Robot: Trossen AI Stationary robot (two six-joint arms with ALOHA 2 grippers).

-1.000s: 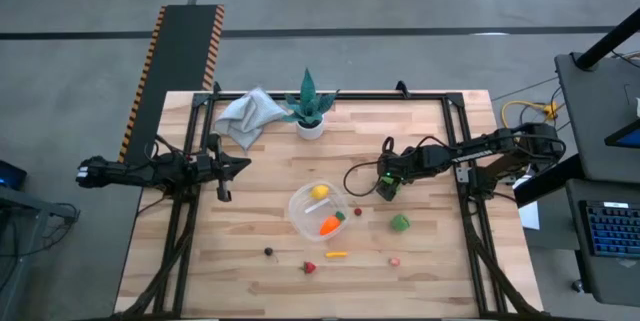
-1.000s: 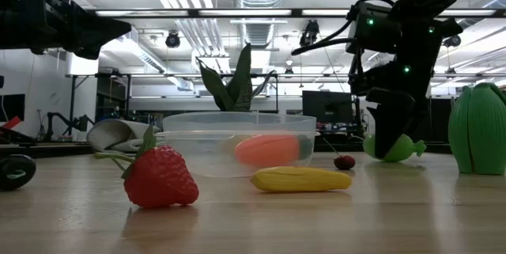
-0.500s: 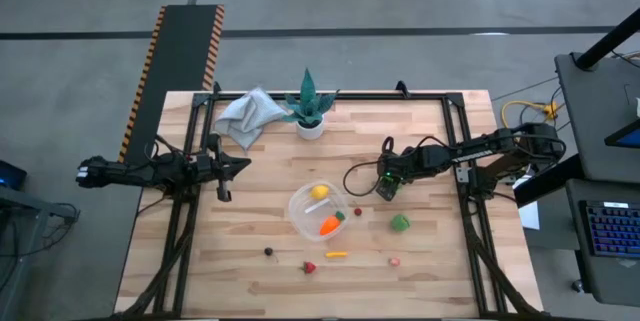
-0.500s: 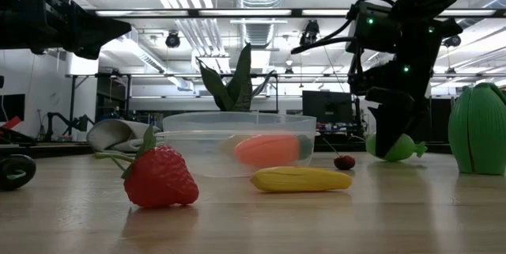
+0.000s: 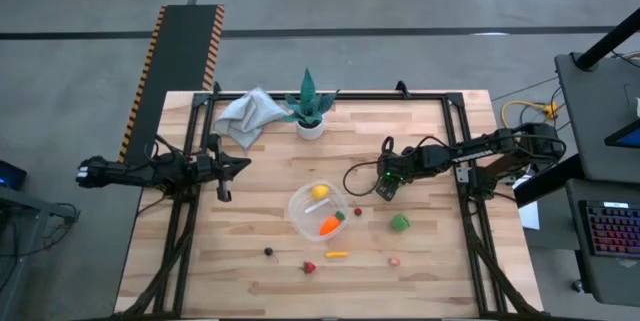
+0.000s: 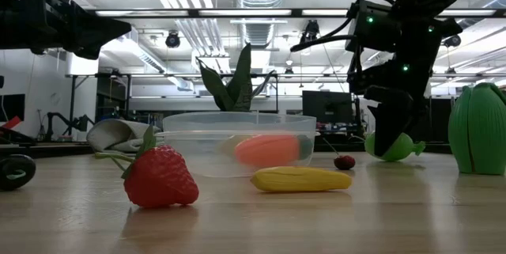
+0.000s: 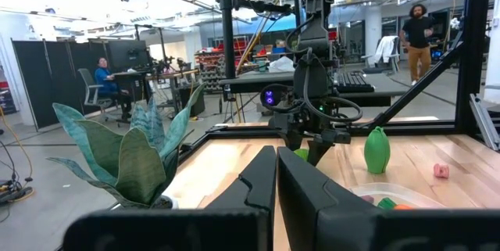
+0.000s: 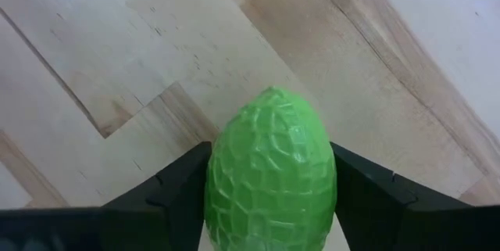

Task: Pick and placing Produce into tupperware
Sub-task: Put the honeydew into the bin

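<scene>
My right gripper is down at the table, right of the round clear tupperware, part open around a green bumpy egg-shaped produce piece. The tupperware holds a yellow lemon, an orange carrot and a thin pale stick. On the table lie a ribbed green piece, a cherry, yellow corn, a strawberry, a dark bit and a pink bit. My left gripper waits shut above the table's left side. My right gripper has the green bumpy piece between its two fingers, one on each long side, coming from above and pointing down. In the low view the piece sits at table height under the fingers; whether it touches the wood, I cannot tell.
A teal spiky plant in a white pot and a grey cloth sit near the far edge. Black frame posts run along the table's left and right sides. Bare wood lies between my right gripper and the tupperware.
</scene>
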